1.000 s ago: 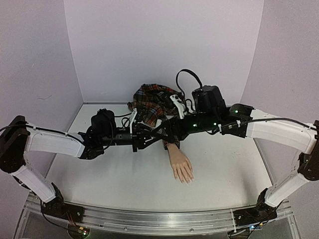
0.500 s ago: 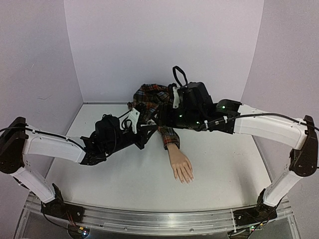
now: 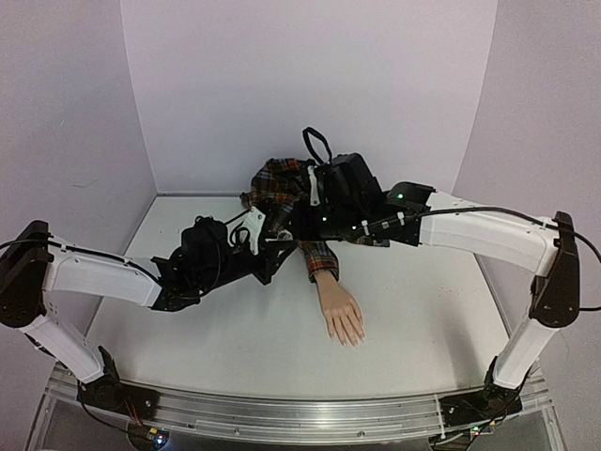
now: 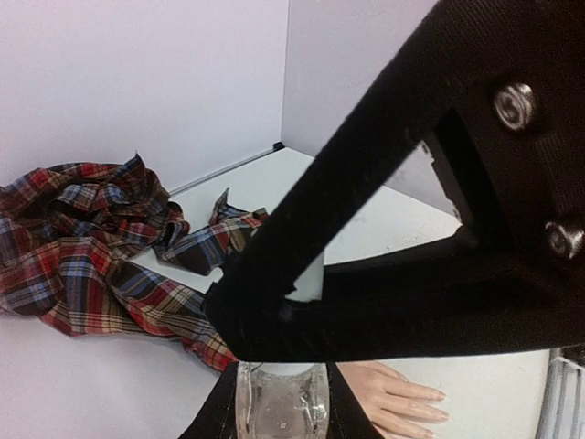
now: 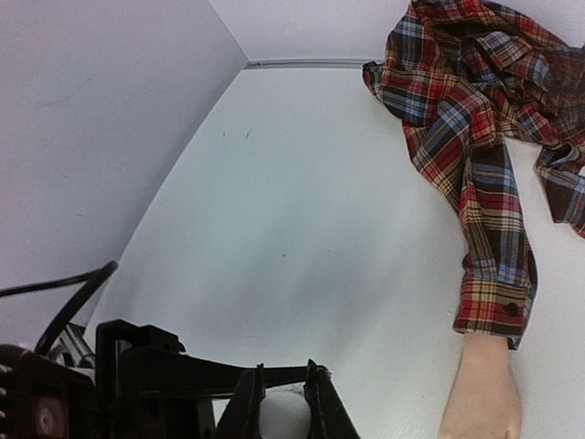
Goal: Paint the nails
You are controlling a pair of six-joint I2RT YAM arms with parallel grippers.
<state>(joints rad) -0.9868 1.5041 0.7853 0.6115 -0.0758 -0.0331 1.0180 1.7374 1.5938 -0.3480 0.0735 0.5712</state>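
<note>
At the near middle of the white worktop lies the mannequin hand, its fingers pointing toward the arm bases. The nails at its fingertips are visible. Just behind it, left of the cuff, the two pincers meet. The left pincer is clamped on a clear glass bottle, and the right pincer grips a small white piece. Beyond them the plaid sleeve runs back into a crumpled shirt by the rear wall.
</note>
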